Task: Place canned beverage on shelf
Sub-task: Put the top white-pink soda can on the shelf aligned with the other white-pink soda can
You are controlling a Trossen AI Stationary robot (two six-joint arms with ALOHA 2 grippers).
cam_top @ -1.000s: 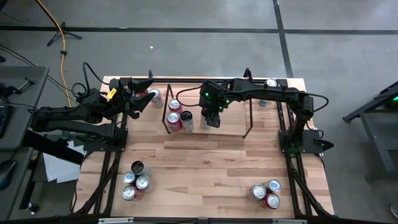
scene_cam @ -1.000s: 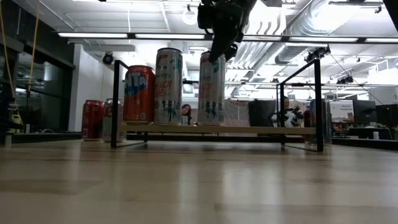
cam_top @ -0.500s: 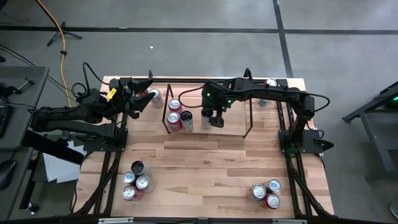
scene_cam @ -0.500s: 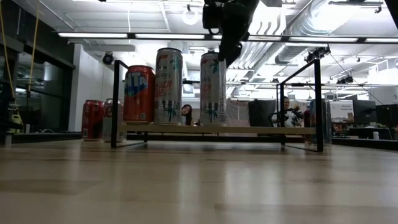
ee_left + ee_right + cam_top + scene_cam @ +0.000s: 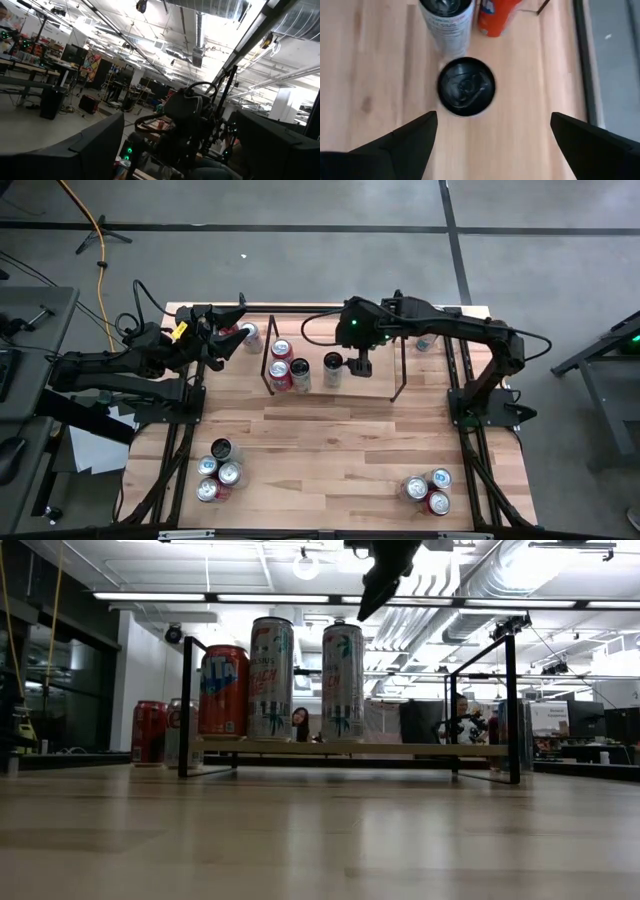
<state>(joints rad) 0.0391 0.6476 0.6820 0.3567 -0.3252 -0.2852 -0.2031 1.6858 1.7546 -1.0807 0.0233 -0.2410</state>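
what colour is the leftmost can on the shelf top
Red, with light blue lettering on its side; the low view shows it best, standing left of two taller silver cans.

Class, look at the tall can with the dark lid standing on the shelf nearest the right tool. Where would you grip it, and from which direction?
Probably from straight above, closing on the upper wall just under the rim. The tall can stands upright on the shelf, its lid facing up. The open right tool hangs beside it. Another can stands close on one side, so set the fingers across the free sides.
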